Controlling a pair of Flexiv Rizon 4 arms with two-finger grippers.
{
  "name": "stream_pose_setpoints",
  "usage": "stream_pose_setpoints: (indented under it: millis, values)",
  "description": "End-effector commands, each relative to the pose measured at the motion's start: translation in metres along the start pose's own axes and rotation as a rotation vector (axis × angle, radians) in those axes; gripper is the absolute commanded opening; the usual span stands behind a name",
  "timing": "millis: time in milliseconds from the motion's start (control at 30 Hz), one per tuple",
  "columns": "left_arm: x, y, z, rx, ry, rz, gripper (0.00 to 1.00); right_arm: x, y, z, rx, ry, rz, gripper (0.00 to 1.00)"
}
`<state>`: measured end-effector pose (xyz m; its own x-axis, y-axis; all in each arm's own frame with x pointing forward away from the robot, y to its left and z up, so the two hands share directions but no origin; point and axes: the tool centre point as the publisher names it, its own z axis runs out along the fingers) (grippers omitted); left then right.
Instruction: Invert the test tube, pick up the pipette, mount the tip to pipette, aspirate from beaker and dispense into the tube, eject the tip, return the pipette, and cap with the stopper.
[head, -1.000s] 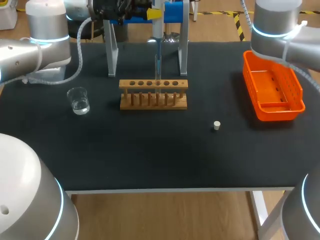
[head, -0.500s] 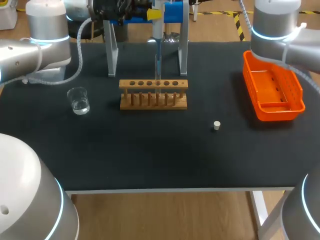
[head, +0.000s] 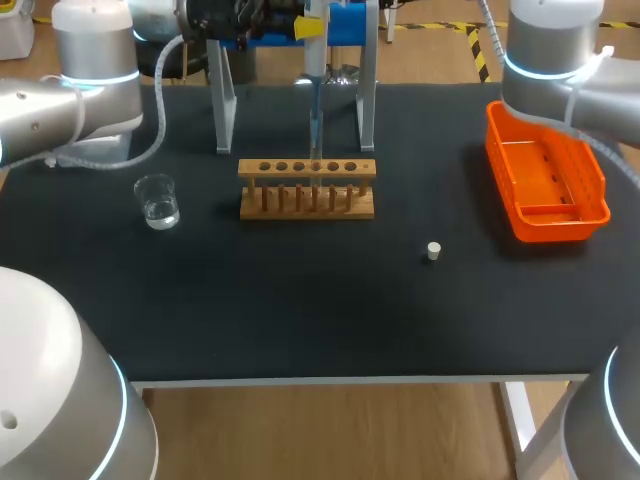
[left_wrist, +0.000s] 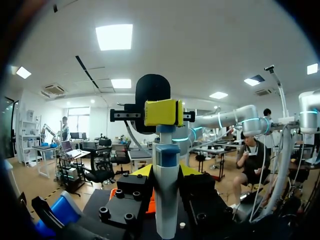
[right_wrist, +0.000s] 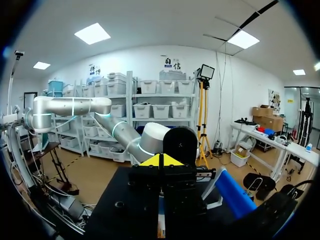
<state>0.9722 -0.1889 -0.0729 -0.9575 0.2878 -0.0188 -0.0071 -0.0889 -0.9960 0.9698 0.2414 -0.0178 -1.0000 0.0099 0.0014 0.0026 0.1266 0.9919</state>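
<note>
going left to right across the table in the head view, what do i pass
beaker → wooden tube rack → stopper → orange basket

One beaker (head: 157, 200). One wooden rack (head: 307, 212), six holes in its top bar. One stopper (head: 433, 251). One orange basket (head: 560, 225). One pipette (head: 313, 60). One stand (head: 222, 100), two upright legs. Two arms: left arm (head: 70, 105), right arm (head: 555, 50). One table (head: 300, 310). Tubes in the rack: none.
</note>
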Motion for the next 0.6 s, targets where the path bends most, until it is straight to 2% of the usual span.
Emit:
stream_pose_setpoints:
  millis: [33, 300, 333, 367, 400, 600]
  values:
    - [-0.002, -0.003, -0.001, -0.002, 0.006, 0.0, 0.0, 0.004, 0.014, -0.007, -0.012, -0.011, -0.03, 0.0]
    - [-0.002, -0.003, -0.001, -0.002, 0.006, 0.0, 0.0, 0.015, 0.044, -0.034, -0.06, -0.049, -0.115, 0.0]
    - [-0.002, -0.003, -0.001, -0.002, 0.006, 0.0, 0.0, 0.018, 0.046, -0.039, -0.069, -0.049, -0.125, 0.04]
    - [-0.002, -0.003, -0.001, -0.002, 0.006, 0.0, 0.0, 0.022, 0.047, -0.044, -0.072, -0.048, -0.144, 0.4]
    - [-0.002, -0.003, -0.001, -0.002, 0.006, 0.0, 0.0, 0.026, 0.047, -0.05, -0.079, -0.045, -0.157, 1.0]
    - [-0.002, -0.003, -0.001, -0.002, 0.006, 0.0, 0.0, 0.044, 0.032, -0.086, -0.081, -0.046, -0.207, 1.0]
